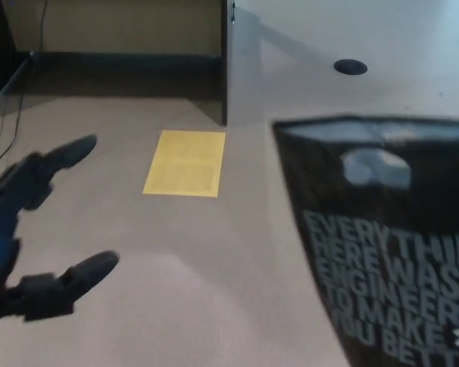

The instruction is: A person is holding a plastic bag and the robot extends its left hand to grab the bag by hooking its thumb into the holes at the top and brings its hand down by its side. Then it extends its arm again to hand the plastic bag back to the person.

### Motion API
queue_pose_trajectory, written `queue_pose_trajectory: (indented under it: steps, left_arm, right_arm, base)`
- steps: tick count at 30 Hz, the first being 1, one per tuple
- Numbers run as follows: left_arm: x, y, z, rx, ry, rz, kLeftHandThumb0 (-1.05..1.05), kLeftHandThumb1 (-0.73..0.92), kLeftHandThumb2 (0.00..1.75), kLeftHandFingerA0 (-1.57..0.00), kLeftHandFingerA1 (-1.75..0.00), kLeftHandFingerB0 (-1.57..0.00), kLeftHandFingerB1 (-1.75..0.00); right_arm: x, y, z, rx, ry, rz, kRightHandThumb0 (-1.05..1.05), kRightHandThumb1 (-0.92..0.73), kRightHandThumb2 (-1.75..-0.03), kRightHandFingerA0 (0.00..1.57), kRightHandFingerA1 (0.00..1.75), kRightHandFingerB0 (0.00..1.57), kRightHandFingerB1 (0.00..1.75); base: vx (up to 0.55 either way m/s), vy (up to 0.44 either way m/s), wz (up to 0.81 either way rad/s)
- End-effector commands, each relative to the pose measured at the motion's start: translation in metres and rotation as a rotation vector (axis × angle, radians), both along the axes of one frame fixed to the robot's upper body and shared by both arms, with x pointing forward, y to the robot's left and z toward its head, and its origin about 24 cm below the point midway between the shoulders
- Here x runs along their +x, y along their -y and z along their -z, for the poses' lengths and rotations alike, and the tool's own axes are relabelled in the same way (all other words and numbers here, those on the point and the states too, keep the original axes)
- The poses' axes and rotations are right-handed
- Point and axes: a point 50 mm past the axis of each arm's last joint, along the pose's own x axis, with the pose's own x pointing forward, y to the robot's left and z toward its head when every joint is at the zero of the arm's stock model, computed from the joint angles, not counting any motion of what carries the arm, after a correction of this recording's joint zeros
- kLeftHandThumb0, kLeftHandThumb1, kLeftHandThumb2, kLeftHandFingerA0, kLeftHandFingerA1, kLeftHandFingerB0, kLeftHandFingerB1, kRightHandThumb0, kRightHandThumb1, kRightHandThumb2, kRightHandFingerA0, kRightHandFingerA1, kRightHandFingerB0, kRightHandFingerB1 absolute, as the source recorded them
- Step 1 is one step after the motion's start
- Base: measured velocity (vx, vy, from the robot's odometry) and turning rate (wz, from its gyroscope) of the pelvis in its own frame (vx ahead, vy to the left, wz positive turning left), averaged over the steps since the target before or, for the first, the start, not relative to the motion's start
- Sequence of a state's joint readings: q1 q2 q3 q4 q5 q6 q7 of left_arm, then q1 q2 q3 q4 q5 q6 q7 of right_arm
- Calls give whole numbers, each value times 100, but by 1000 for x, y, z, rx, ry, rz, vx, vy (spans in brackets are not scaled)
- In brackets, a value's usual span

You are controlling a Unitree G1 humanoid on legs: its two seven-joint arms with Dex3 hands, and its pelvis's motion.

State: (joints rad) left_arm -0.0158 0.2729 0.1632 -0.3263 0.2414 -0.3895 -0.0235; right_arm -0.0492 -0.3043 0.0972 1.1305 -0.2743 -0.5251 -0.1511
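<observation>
Heads up, your left hand point(38, 237) is up at the lower left w/ its fingers point(65, 153) spread wide and nothing in them. The black plastic bag point(390, 252) is hanging in from the right side, white lettering across it, w/ the cut-out handle hole point(375, 167) showing pale near its top edge. Hand and bag are well apart atm, w/ bare tabletop point(214, 267) and a yellow sheet point(185, 162) lying flat between and behind them. Right hand's not in view.

Stuff that could bite you imo:

- The hole is a small target and the bag looks blurry, so prob moving. If you reach while it's swinging, your thumb likely hits the plastic beside the hole and just shoves the bag away.
- Thin plastic, so a thumb jabbed in at a bad angle could crumple or tear the handle instead of hooking it.
- Can't see whoever's holding it, the grip is out of frame. If they let go before the thumb is properly through, the bag drops.
- Those spread fingers could catch the bag's edge first and fold it over the hole.
</observation>
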Motion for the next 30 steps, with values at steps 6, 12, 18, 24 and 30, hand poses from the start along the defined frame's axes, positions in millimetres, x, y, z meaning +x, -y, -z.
queue_pose_trajectory:
  steps: [6,12,18,24,30]
  left_arm:
    - [15,28,-22,101,68,15,-41,42,53,-18,-31,-19,-28]
    - [20,46,-36,122,69,50,-53,43,53,-3,-27,-7,-25]
    - [24,59,-46,189,125,-27,-60,38,73,-4,-23,-5,-21]
    - [36,71,-52,196,137,-39,-60,38,75,-3,-29,-7,-22]
    - [45,86,-48,207,129,-36,-58,37,75,-3,-27,-7,-23]
  right_arm:
    - [-2,9,-3,-18,7,14,-25,-67,-60,59,45,41,37]
    - [-6,9,-2,-14,8,22,-24,-66,-60,61,46,42,38]
    - [-15,10,2,-29,-31,11,-24,-68,-60,58,43,41,37]
    - [-15,11,0,-41,-22,1,-25,-68,-60,59,44,42,37]
    - [-15,11,0,-41,-18,-2,-24,-67,-60,59,43,42,37]
  base:
    - [0,0,0]
    - [0,0,0]
    - [0,0,0]
    - [0,0,0]
    - [0,0,0]
